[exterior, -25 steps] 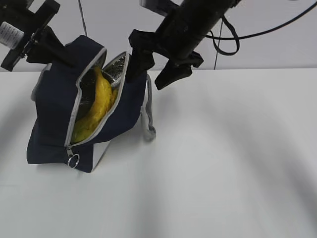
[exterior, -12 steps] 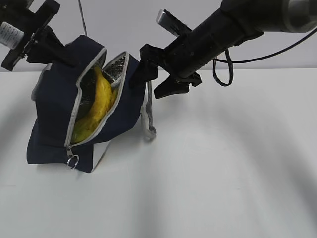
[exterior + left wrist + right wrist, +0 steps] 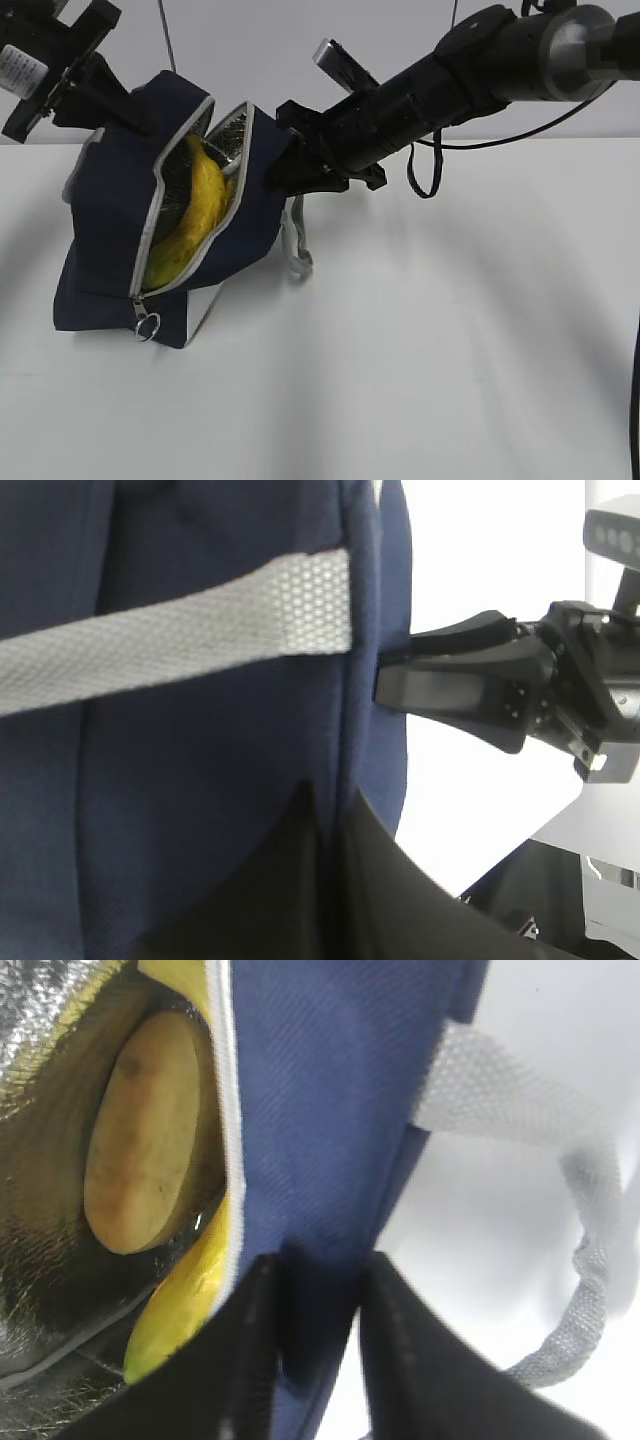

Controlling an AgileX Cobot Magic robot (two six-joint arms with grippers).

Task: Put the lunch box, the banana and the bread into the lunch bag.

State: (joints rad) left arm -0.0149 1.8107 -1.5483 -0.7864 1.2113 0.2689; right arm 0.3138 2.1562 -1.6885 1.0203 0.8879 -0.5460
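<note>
The navy lunch bag (image 3: 110, 220) stands tilted on the white table, its zipper open. The banana (image 3: 195, 215) lies inside along the opening. In the right wrist view the bread (image 3: 150, 1130) sits inside against the silver lining, with the banana (image 3: 185, 1305) below it. The lunch box is hidden. My left gripper (image 3: 115, 100) is shut on the bag's upper left edge and holds it up; its fingers pinch navy fabric (image 3: 335, 825). My right gripper (image 3: 292, 155) is closing over the bag's right flap (image 3: 320, 1160), one finger inside the opening and one outside.
The bag's grey handle (image 3: 300, 235) hangs on its right side, and the ring zip pull (image 3: 148, 325) hangs at the front bottom. The right arm (image 3: 460, 75) stretches in from the upper right. White table (image 3: 450, 330) spreads right of and before the bag.
My right gripper has come down and left from beside the bag onto its right flap and is closing over it. The flap has shifted slightly left. The left gripper has not moved.
</note>
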